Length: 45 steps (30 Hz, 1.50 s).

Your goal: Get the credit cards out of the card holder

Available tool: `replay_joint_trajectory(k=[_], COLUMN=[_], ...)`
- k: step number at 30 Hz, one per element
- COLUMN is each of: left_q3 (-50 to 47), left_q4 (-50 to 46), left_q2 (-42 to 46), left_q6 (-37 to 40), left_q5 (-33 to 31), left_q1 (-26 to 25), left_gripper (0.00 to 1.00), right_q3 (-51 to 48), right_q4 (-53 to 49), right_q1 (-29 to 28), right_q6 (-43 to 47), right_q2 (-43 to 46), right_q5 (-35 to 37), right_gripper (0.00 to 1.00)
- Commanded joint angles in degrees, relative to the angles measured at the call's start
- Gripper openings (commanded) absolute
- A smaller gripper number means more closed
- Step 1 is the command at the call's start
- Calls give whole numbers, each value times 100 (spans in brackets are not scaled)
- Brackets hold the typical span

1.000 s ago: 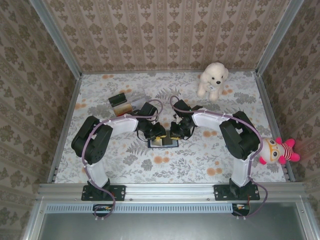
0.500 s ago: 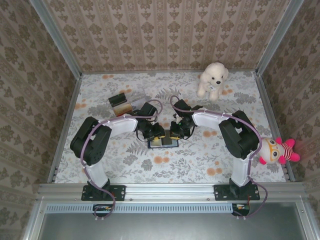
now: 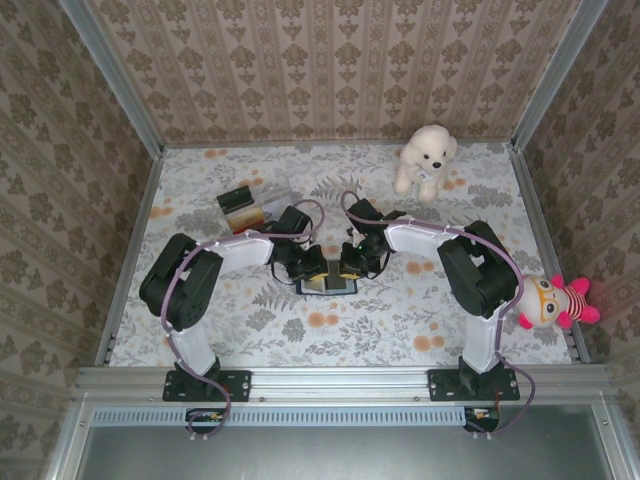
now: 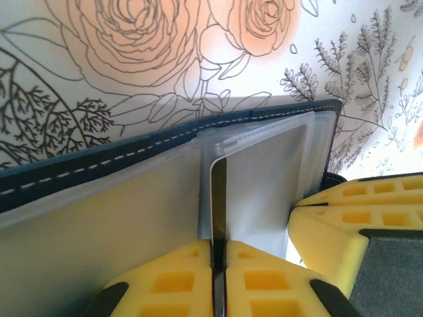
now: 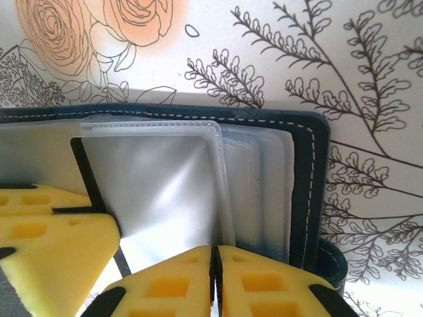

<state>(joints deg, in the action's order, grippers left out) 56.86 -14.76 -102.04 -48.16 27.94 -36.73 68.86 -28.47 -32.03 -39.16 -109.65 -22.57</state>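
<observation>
The card holder (image 3: 328,286) lies open on the flowered table between both arms; its navy stitched edge (image 4: 132,150) and clear inner sleeves (image 5: 158,181) show in the wrist views. A black credit card (image 4: 219,198) stands edge-on out of a sleeve, and my left gripper (image 4: 219,243) is shut on it. My right gripper (image 5: 215,249) is shut on the edge of a clear sleeve near the holder's navy outer edge. In the top view the left gripper (image 3: 312,268) and the right gripper (image 3: 352,264) sit close together over the holder. Other cards are hidden.
A clear plastic box (image 3: 248,205) with dark contents stands at the back left. A white plush dog (image 3: 427,158) sits at the back right, a pink doll (image 3: 555,303) by the right rail. Papered walls close in three sides.
My left gripper's jaws have closed onto the black card's edge. Both arms have stayed over the holder, with only slight shifts.
</observation>
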Motion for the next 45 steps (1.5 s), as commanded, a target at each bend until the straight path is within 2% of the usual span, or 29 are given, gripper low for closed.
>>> replay_joint_trajectory(k=[1, 7, 20, 24, 27, 32, 36, 39, 45], left_q3=[1, -135, -246, -233, -76, 291, 478, 591, 607], left_q4=[-192, -305, -533, -681, -1128, -2244, -2631, -2622, -1897], left_q2=[308, 563, 772, 791, 955, 1381, 1765, 2068, 2450], left_q6=[408, 767, 1264, 1336, 1575, 2132, 2301, 2269, 1846], left_q5=[13, 156, 545, 536, 375, -61, -152, -29, 726], left_q1=[51, 188, 465, 482, 530, 631, 731, 814, 908], left_gripper=[6, 2, 2, 0, 0, 0, 0, 0, 0], right_q3=[-184, -180, -132, -93, -50, -117, -265, -378, -664], right_q4=[-62, -119, -147, -38, 25, 297, 671, 1133, 2761], right_q1=[39, 63, 92, 92, 114, 162, 226, 284, 393], right_q6=[-21, -31, 4, 31, 25, 13, 30, -4, -613], right_q2=[-258, -277, -194, 28, 228, 710, 1157, 1419, 1635], right_q5=[232, 321, 346, 245, 134, -113, -279, -675, -2118], right_gripper=[12, 12, 12, 12, 12, 24, 34, 42, 65])
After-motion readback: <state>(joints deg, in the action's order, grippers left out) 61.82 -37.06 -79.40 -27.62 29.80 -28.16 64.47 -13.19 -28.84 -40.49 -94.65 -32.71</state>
